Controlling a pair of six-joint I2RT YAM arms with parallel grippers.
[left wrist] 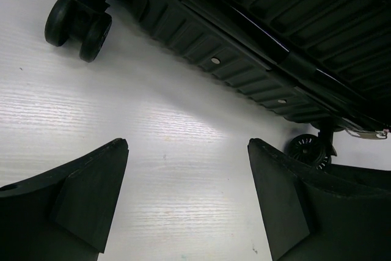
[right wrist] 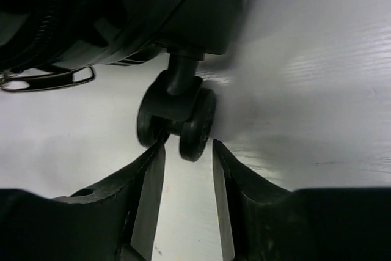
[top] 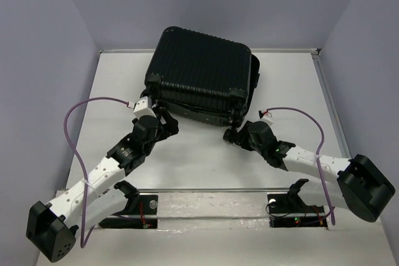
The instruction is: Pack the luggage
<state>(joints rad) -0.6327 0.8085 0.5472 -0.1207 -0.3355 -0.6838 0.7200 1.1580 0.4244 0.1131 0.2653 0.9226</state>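
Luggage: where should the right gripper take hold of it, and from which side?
The caster wheel at the near right corner of the luggage, approached from the robot's side. Its ribbed shell is too broad for the jaws; the wheel juts out on a thin stem, facing the right gripper.

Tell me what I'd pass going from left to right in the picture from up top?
left purple cable → left gripper → luggage → right gripper → right purple cable
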